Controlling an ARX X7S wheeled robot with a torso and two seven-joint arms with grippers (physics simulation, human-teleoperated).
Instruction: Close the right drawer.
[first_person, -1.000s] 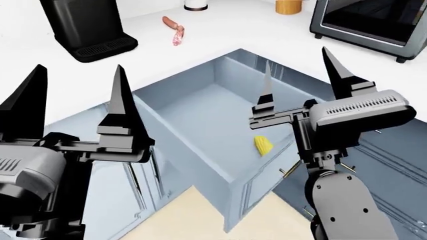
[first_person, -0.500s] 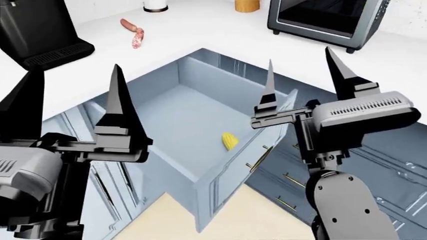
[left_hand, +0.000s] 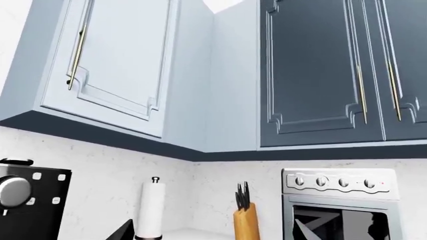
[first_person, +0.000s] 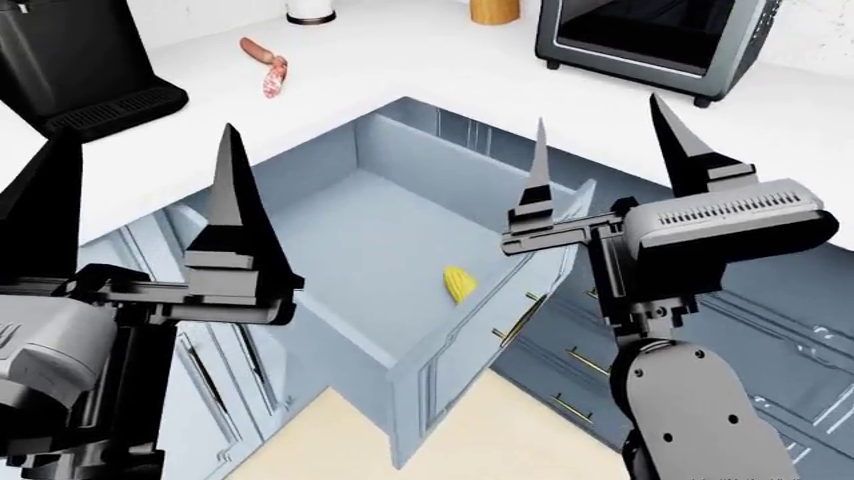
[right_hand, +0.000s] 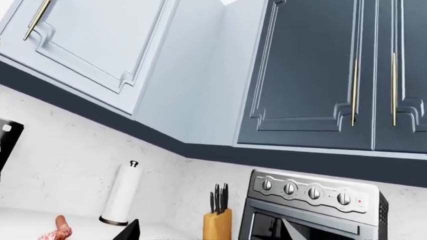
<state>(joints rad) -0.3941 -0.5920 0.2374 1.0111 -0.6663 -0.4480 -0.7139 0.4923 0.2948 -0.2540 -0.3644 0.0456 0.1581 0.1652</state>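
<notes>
The right drawer (first_person: 340, 235) is a deep light blue-grey box pulled far out from under the white counter, with its moulded front (first_person: 467, 350) and slim brass handle (first_person: 518, 318) facing lower right. A yellow item (first_person: 458, 284) lies inside by the front wall. My left gripper (first_person: 140, 190) is open and empty, fingers pointing up, at the near left of the drawer. My right gripper (first_person: 607, 150) is open and empty, raised above the drawer's right front corner. Both wrist views look up at wall cabinets; only finger tips (left_hand: 123, 231) (right_hand: 130, 230) show, spread wide.
On the white counter (first_person: 400, 60) stand a black coffee machine (first_person: 74, 60), a sausage (first_person: 267, 65), a paper towel roll (left_hand: 152, 207), a knife block (left_hand: 245, 215) and a toaster oven (first_person: 654, 40). Darker blue drawers with brass handles (first_person: 587, 360) sit right of the open drawer. Beige floor (first_person: 360, 440) lies below.
From one second ago the head view swung, shifting the drawer and counter items left in frame. Since half a second ago almost nothing moved; both grippers stay open.
</notes>
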